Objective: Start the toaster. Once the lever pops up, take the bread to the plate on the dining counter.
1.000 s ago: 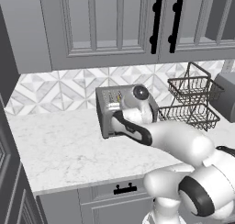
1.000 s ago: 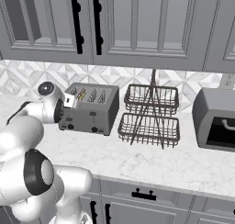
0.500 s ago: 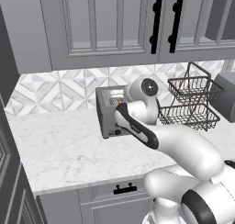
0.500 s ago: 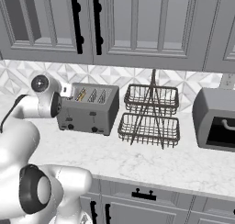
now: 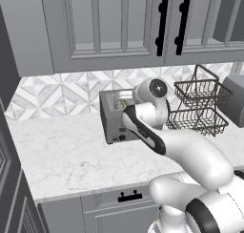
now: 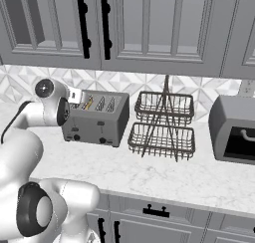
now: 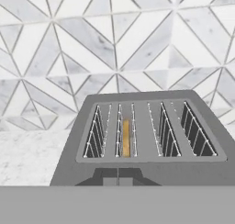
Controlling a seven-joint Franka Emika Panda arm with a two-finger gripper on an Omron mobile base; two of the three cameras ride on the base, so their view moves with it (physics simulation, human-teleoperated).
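Bread (image 7: 125, 138): one slice in one toaster (image 6: 96, 118) with four slots; pincer (image 6: 74, 95) clenched empty.

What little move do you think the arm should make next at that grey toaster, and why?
Probably ease the hand down onto a front lever of the boxy grey metal toaster to start it. The thin golden-tan bread slice already sits in the second slot, the closed fingers hover just above the toaster's front edge, and nothing in these views shows a lever pressed yet.
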